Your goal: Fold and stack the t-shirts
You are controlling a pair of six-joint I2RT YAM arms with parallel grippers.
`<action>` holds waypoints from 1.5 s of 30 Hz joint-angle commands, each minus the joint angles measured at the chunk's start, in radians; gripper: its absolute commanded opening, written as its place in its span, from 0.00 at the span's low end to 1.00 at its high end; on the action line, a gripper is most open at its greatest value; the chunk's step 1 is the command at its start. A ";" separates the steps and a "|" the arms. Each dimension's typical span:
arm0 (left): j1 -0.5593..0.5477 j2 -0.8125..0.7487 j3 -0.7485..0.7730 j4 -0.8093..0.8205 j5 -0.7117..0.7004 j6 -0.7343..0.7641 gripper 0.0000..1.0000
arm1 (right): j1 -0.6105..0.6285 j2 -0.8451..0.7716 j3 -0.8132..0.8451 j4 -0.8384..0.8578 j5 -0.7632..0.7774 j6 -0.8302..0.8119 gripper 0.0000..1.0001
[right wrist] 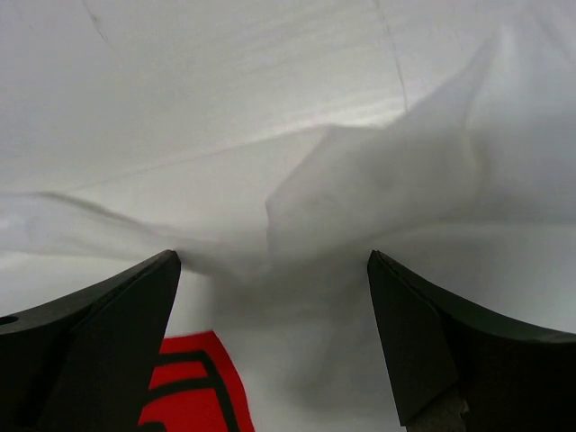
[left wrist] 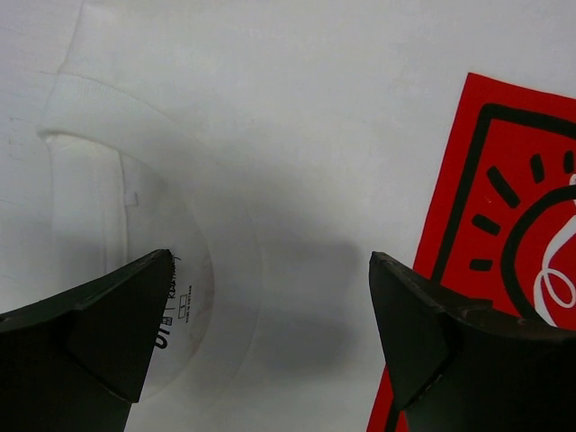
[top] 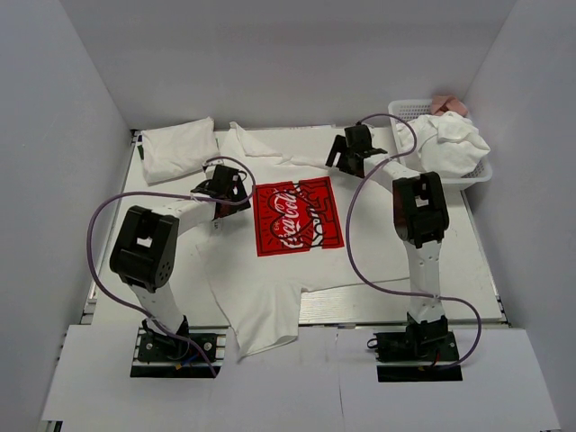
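A white t-shirt (top: 261, 288) with a red chest print (top: 297, 217) lies spread flat across the table. My left gripper (top: 227, 186) hovers open over its collar end, left of the print. In the left wrist view the round collar with its label (left wrist: 184, 301) is by the left finger, and the red print (left wrist: 504, 207) is by the right one. My right gripper (top: 342, 159) is open above the shirt's far edge. There a raised fold of white cloth (right wrist: 360, 193) lies just beyond the fingertips, with a corner of the print (right wrist: 193, 387) below. Neither gripper holds anything.
Another white shirt (top: 177, 147) lies loosely folded at the far left corner. A white basket (top: 477, 177) at the far right holds bunched white shirts (top: 450, 142) and something pink (top: 448, 104). White walls enclose the table on three sides.
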 commanded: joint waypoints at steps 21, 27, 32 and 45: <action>0.044 0.116 0.113 -0.016 -0.012 0.036 1.00 | -0.074 -0.067 0.181 0.252 -0.118 -0.120 0.90; 0.054 0.145 0.158 -0.013 0.019 0.036 1.00 | -0.061 -0.351 -0.406 0.222 -0.077 0.012 0.90; 0.074 0.206 0.249 -0.065 -0.023 0.036 1.00 | -0.063 -0.433 -0.555 0.178 -0.069 0.007 0.90; 0.215 0.485 0.576 -0.076 0.059 0.110 1.00 | -0.055 -0.439 -0.622 0.068 -0.097 -0.033 0.90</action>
